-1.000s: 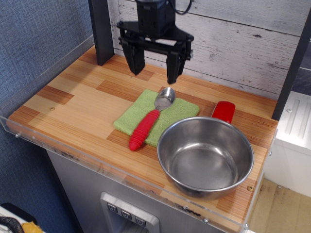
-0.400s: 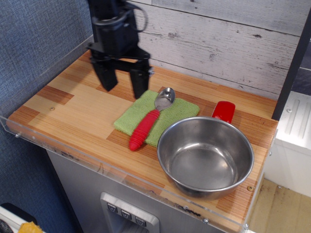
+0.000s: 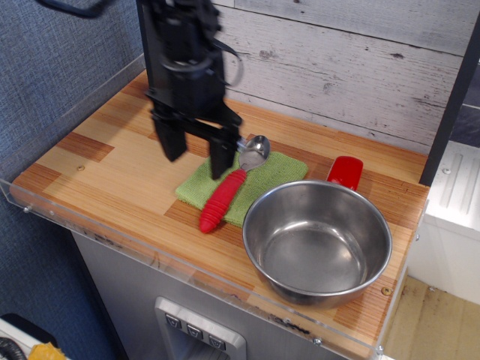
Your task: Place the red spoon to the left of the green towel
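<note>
The red spoon lies across the green towel, its silver bowl toward the back wall and its ribbed red handle reaching past the towel's front edge. My gripper is open and empty. It hangs over the towel's left part, just left of the spoon's neck. Its right finger stands close beside the spoon's bowl and hides part of the towel.
A steel bowl stands to the right front, touching the towel's edge. Its red handle sticks out behind it. The wooden tabletop has a clear plastic rim at front and left. A plank wall closes the back.
My gripper moved from the back wall leftward, then came forward and down to the towel's left part. It stayed open. The spoon, towel and bowl have not moved.
</note>
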`<state>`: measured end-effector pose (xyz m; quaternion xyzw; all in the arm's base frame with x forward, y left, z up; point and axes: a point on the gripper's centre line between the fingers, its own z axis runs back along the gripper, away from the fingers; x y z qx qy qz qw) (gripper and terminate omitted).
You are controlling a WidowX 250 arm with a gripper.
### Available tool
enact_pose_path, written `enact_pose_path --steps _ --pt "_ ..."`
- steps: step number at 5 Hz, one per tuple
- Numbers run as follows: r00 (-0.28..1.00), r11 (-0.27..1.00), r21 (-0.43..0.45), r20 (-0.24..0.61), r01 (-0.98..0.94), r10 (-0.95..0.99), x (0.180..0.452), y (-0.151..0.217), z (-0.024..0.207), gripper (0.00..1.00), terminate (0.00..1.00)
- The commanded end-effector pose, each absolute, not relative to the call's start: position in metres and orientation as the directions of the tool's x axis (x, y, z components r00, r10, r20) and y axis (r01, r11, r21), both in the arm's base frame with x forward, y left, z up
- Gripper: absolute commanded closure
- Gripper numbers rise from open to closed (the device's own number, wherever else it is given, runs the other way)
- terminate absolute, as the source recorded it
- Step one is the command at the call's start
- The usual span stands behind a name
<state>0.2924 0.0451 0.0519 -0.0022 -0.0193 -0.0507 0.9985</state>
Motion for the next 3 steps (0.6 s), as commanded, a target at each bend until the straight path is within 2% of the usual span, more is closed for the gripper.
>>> enact_pose_path --steps 1,3 --pt "0.99 0.99 0.052 0.039 0.132 -0.134 0.296 0.032 0.051 0.0 0.0" --pt "0.996 0.995 0.054 0.021 0.082 -0.083 0.303 0.044 0.045 0.0 0.0"
